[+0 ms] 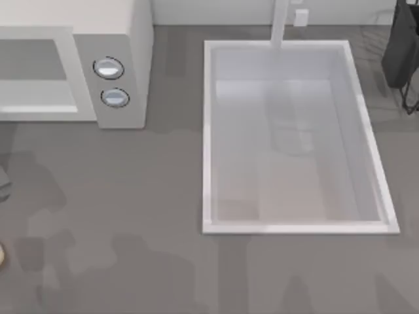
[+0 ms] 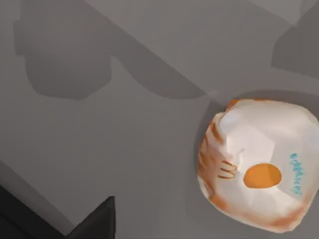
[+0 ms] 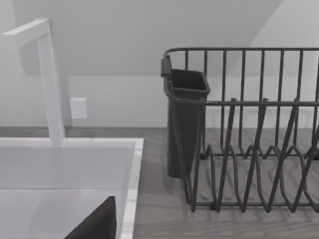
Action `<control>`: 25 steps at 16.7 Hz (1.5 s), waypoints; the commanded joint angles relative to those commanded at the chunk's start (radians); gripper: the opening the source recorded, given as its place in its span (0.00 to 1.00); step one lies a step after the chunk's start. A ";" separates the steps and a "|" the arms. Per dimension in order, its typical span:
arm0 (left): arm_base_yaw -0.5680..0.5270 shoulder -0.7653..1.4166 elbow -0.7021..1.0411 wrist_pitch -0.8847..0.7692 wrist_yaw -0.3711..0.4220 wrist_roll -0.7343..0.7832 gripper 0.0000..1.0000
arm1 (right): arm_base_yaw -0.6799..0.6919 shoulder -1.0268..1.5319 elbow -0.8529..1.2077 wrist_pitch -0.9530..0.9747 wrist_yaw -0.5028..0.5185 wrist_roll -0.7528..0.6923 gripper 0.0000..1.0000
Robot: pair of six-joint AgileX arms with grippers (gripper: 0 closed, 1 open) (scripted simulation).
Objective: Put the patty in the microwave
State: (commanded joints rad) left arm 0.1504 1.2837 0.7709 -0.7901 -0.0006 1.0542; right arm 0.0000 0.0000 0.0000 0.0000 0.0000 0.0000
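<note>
A white microwave (image 1: 111,62) sits at the desk's far left corner, its grey cavity open toward the front and two round knobs (image 1: 109,68) on its panel. In front of it the grey desk (image 1: 131,216) is bare and wide. The patty (image 2: 256,177), pale with orange marks, lies flat on the desk in the left wrist view, bare surface all around it. A white sink (image 1: 208,144) takes the middle and right. A dark dish rack (image 3: 239,134) stands beside the sink's far right edge. Whether either gripper is open or closed cannot be told.
</note>
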 joint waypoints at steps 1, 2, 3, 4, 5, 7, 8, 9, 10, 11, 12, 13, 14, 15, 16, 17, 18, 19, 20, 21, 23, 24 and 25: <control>0.008 0.061 0.036 -0.036 0.000 0.048 1.00 | 0.000 0.000 0.000 0.000 0.000 0.000 1.00; 0.014 0.115 0.068 -0.068 0.000 0.092 1.00 | 0.000 0.000 0.000 0.000 0.000 0.000 1.00; 0.020 0.161 0.097 -0.098 -0.001 0.132 1.00 | 0.000 0.000 0.000 0.000 0.000 0.000 1.00; 0.025 0.198 0.121 -0.123 -0.001 0.165 1.00 | 0.000 0.000 0.000 0.000 0.000 0.000 1.00; 0.028 0.227 0.140 -0.142 -0.001 0.190 1.00 | 0.000 0.000 0.000 0.000 0.000 0.000 1.00; 0.031 0.259 0.157 -0.161 -0.001 0.214 1.00 | 0.000 0.000 0.000 0.000 0.000 0.000 1.00; 0.031 0.264 0.158 -0.162 -0.001 0.217 1.00 | 0.000 0.000 0.000 0.000 0.000 0.000 1.00; 0.031 0.264 0.158 -0.162 -0.001 0.217 1.00 | 0.000 0.000 0.000 0.000 0.000 0.000 1.00; 0.031 0.264 0.158 -0.162 -0.001 0.217 1.00 | 0.000 0.000 0.000 0.000 0.000 0.000 1.00; 0.031 0.264 0.158 -0.162 -0.001 0.217 1.00 | 0.000 0.000 0.000 0.000 0.000 0.000 1.00; 0.026 0.260 0.155 -0.160 -0.001 0.216 1.00 | 0.000 0.000 0.000 0.000 0.000 0.000 1.00; 0.027 0.262 0.153 -0.157 -0.001 0.215 1.00 | 0.000 0.000 0.000 0.000 0.000 0.000 1.00; 0.028 0.270 0.145 -0.145 -0.001 0.215 1.00 | 0.000 0.000 0.000 0.000 0.000 0.000 1.00; 0.028 0.282 0.133 -0.122 -0.001 0.214 1.00 | 0.000 0.000 0.000 0.000 0.000 0.000 1.00; 0.029 0.300 0.116 -0.088 -0.001 0.215 1.00 | 0.000 0.000 0.000 0.000 0.000 0.000 1.00; 0.030 0.320 0.097 -0.045 -0.001 0.216 1.00 | 0.000 0.000 0.000 0.000 0.000 0.000 1.00; 0.031 0.344 0.075 0.004 -0.001 0.217 1.00 | 0.000 0.000 0.000 0.000 0.000 0.000 1.00; 0.031 0.368 0.052 0.055 -0.001 0.218 1.00 | 0.000 0.000 0.000 0.000 0.000 0.000 1.00; 0.032 0.391 0.030 0.103 -0.001 0.219 1.00 | 0.000 0.000 0.000 0.000 0.000 0.000 1.00; 0.033 0.412 0.011 0.142 -0.001 0.220 1.00 | 0.000 0.000 0.000 0.000 0.000 0.000 1.00; 0.034 0.441 -0.014 0.189 -0.001 0.222 1.00 | 0.000 0.000 0.000 0.000 0.000 0.000 1.00; 0.034 0.446 -0.019 0.197 -0.001 0.223 1.00 | 0.000 0.000 0.000 0.000 0.000 0.000 1.00; 0.034 0.446 -0.019 0.197 -0.001 0.223 1.00 | 0.000 0.000 0.000 0.000 0.000 0.000 1.00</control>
State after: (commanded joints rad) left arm 0.1845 1.7296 0.7519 -0.5931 -0.0017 1.2768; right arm 0.0000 0.0000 0.0000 0.0000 0.0000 0.0000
